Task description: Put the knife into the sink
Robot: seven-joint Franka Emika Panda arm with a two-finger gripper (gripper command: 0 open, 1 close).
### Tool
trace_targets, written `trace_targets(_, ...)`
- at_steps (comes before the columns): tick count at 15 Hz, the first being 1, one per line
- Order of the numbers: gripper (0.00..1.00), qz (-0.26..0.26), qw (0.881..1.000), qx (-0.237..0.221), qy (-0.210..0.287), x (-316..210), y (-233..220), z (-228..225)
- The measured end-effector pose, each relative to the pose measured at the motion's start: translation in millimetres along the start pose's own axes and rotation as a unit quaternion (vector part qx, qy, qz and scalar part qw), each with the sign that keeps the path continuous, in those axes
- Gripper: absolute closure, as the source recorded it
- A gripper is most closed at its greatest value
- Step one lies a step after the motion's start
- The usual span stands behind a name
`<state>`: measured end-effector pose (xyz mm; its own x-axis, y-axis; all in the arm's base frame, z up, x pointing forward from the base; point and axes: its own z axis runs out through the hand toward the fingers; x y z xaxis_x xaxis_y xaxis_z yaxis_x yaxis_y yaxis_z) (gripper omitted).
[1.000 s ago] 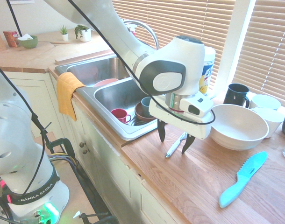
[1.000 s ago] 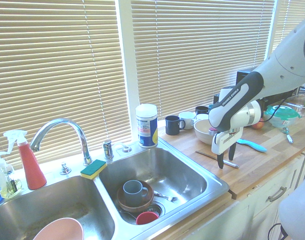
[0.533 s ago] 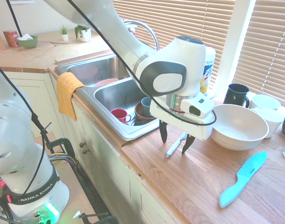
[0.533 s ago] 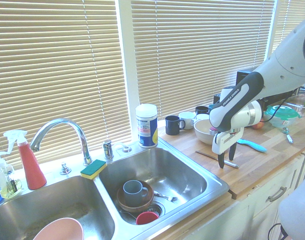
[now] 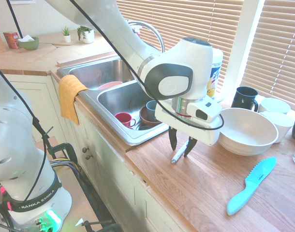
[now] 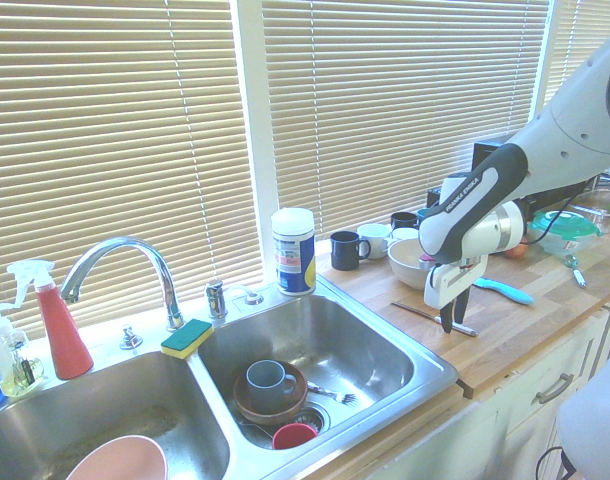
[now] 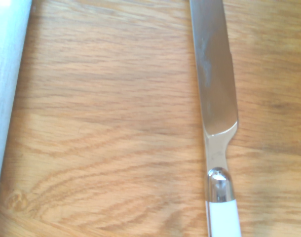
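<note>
One white arm reaches down over the wooden countertop (image 5: pixel 205 183), and its gripper (image 5: pixel 180 146) points straight down beside the sink's right rim. The two dark fingers (image 5: pixel 173 139) stand narrow, one on each side of the knife (image 5: pixel 179 153); whether they press on it yet I cannot tell. The knife lies flat on the wood, just past the sink's rim and near the counter's front edge — slim silver blade, whitish handle, both sharp in the wrist view (image 7: pixel 217 98).

Further along the counter, well apart from the gripper, lies one teal serrated knife (image 5: pixel 251 185). Just behind the gripper sits one large white bowl (image 5: pixel 246 130).

The sink (image 6: pixel 405 395) has two basins. In the basin nearer the knife I count one grey mug (image 6: pixel 268 380) sitting in one brown bowl (image 6: pixel 268 403), one red cup (image 6: pixel 294 435) in front of them, and one fork (image 6: pixel 330 394). The other basin holds one pink bowl (image 6: pixel 120 462). One orange cloth (image 5: pixel 69 96) hangs over the sink's front rim.

Along the back rim: one yellow-and-green sponge (image 6: pixel 188 337), one curved chrome faucet (image 6: pixel 125 270), one red spray bottle (image 6: pixel 55 320) — and at the back corner one white canister (image 6: pixel 293 251). Further along the counter's back edge stand one dark mug (image 5: pixel 243 98) and, beside it, a white cup (image 5: pixel 274 105).
</note>
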<state>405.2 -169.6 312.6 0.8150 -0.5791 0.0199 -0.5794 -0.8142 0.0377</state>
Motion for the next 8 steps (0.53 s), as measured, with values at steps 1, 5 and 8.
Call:
trace_targets(1, 1.00, 0.000, 1.000, 0.000, 0.001, 0.0, -0.1, 0.1)
trace_targets(5, 1.00, 0.000, 1.000, 0.001, 0.003, 0.0, -0.1, -0.3)
trace_targets(8, 1.00, -0.001, 1.000, 0.002, 0.005, -1.2, 0.1, -1.0)
